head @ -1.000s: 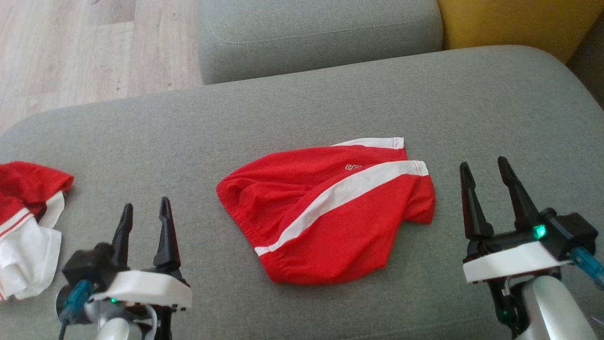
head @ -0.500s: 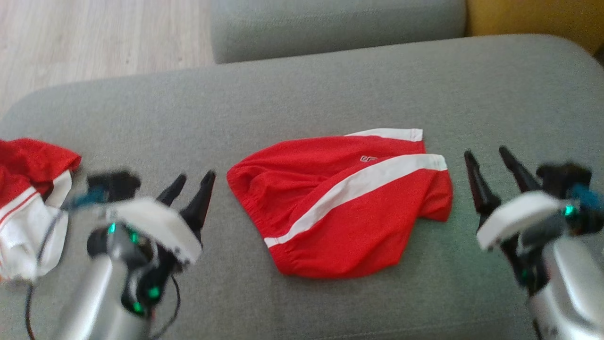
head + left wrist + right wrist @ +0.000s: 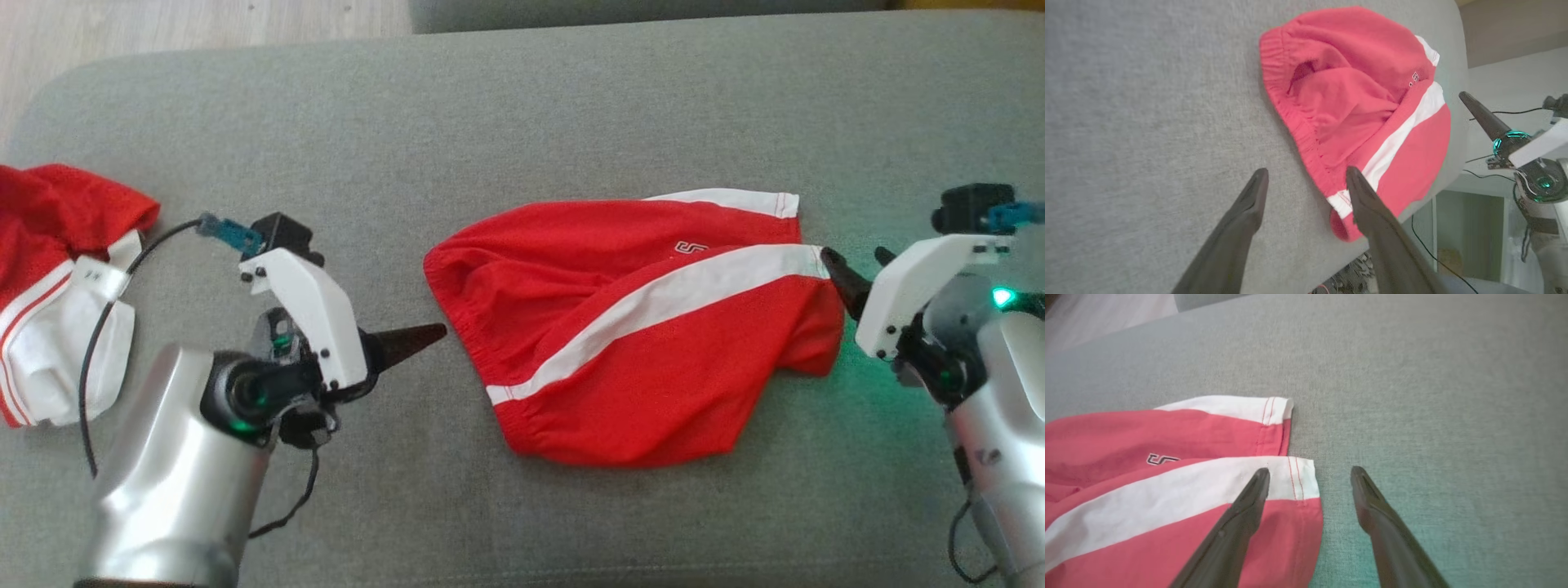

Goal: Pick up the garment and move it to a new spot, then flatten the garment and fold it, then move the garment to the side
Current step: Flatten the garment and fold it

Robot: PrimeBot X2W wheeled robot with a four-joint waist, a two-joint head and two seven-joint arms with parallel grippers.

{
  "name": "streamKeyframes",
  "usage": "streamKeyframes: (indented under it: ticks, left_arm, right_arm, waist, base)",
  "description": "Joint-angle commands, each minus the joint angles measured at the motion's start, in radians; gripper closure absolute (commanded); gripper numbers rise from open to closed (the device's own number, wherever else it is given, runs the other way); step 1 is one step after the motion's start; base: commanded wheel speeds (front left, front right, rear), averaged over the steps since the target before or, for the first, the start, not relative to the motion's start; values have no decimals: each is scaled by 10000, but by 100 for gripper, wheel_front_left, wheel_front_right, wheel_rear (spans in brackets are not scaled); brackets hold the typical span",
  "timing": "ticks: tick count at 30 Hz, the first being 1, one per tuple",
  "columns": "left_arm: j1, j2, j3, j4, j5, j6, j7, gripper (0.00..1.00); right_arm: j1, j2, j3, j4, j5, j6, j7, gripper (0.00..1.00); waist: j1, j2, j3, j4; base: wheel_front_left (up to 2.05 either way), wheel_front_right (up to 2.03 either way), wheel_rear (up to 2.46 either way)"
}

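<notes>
- The red garment (image 3: 637,327) lies rumpled mid grey cushion (image 3: 522,106).
- Left gripper (image 3: 1306,173) at the waistband, right gripper (image 3: 1309,470) at the right hem; fingers wide open, empty.
- Likely the pick-up step: next, close on both edges.

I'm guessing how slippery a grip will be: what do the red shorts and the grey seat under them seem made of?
The red shorts look like thin, matte sports cloth, cotton or synthetic I can't tell: soft folds, stitched hems, a gathered elastic waistband. The grey seat looks like padded upholstery in coarse, matte woven fabric: flecked weave, rounded edges.
</notes>
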Motion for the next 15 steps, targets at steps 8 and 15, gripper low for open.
streamKeyframes:
  ticks: [8,15]
  left_arm:
    - [-1267,-45,415,396,-1100,699,2001,0]
    - [-1475,-338,199,857,-1377,1008,2753,0]
  right_arm:
    - [-1370,-256,1020,1097,799,-7,462,0]
    - [-1975,-156,1792,1896,1296,-7,510,0]
  waist:
    - [-2,0,296,11]
    - [-2,0,502,-78]
  base:
    - [0,0,0]
    - [0,0,0]
